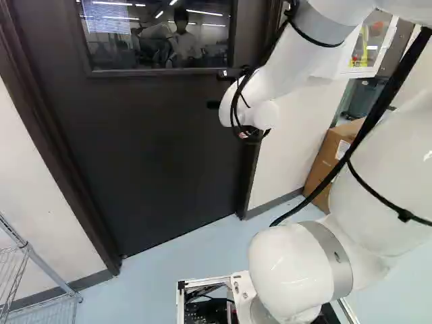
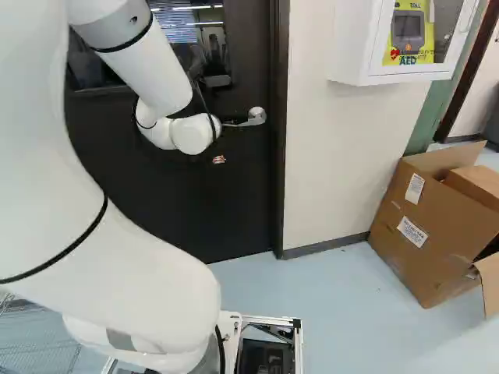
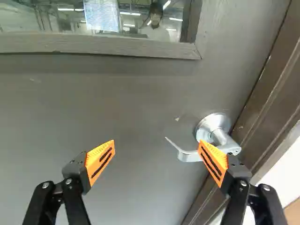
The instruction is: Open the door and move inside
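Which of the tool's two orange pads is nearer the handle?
The pad towards the frame: it overlaps the handle in the wrist view, while the other pad has only door behind it.

Closed dark door (image 1: 155, 142) with 1 upper window (image 1: 158, 34) and 1 silver lever handle (image 3: 219, 137) near its edge

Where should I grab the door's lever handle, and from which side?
Probably best by the lever handle's free end, away from its round rose, coming straight at the door's face, one finger above, one below: the slim lever runs sideways, parallel to the door, so the end should give most leverage.
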Available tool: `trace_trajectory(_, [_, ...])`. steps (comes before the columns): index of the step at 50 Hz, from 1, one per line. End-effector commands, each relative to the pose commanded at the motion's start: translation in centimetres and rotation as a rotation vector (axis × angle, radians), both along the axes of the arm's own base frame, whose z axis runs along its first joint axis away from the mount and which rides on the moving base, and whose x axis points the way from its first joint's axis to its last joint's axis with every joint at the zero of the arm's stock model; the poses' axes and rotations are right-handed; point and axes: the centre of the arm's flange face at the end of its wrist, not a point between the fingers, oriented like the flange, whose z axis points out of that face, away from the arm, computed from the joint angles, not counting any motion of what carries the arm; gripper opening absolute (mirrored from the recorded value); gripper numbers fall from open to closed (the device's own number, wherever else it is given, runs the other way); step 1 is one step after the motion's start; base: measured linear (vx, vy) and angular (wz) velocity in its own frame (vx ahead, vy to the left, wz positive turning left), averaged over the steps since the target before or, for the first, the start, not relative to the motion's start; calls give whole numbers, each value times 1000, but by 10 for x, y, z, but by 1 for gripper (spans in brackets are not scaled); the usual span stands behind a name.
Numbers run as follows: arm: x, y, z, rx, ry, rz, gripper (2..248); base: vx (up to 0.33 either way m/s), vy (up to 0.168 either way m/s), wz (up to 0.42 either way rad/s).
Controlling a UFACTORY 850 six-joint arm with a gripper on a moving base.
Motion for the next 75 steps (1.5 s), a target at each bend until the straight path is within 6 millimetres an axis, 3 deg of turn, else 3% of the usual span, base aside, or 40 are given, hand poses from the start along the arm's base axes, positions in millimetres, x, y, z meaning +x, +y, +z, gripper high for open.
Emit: trace_trajectory(75, [17, 2, -76, -7, 173, 3, 247, 0, 0, 0])
